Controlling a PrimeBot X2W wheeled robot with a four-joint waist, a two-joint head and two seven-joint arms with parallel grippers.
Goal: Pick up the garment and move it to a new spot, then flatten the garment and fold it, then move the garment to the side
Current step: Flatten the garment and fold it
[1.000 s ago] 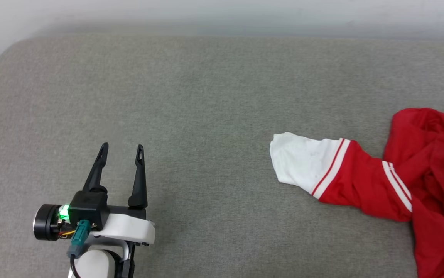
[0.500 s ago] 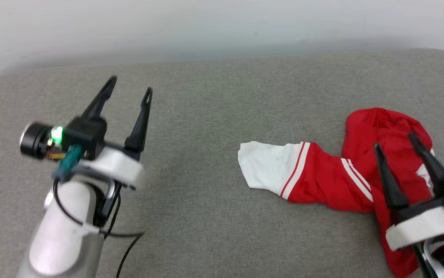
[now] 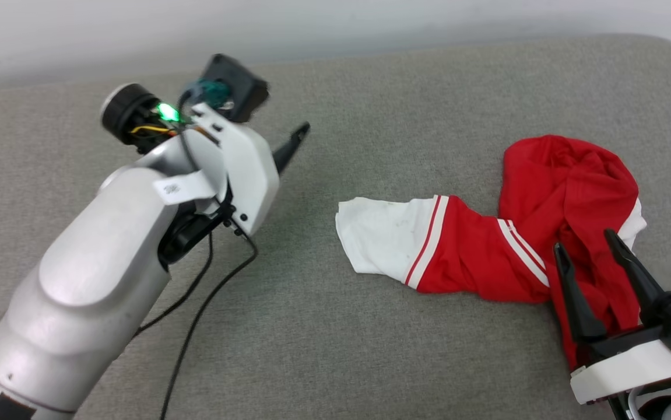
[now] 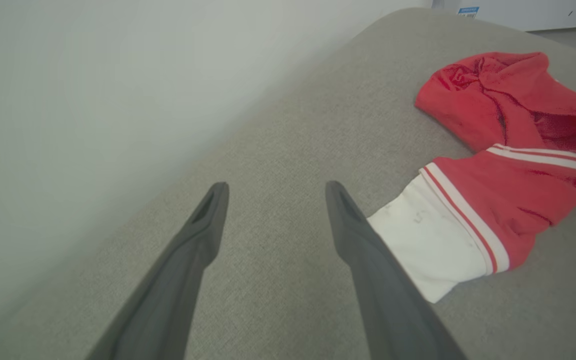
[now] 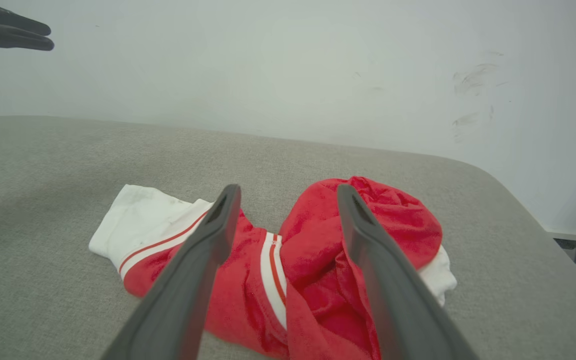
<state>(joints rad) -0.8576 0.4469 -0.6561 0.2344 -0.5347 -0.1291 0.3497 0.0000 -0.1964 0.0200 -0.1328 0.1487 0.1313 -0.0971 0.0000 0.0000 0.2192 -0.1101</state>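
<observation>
Crumpled garment (image 3: 475, 265), illegible arm tag (image 3: 175, 188)

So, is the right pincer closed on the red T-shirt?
No, the right pincer stands open over the red T-shirt, its two fingers spread apart and gripping no cloth.

Cushion (image 3: 370, 350) open left of garment (image 3: 475, 262) — wall (image 3: 335, 23) bounds far edge.

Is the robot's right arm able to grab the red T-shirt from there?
Probably yes. The right gripper is open and aimed at the crumpled red T-shirt close ahead, and nothing lies between them.
</observation>
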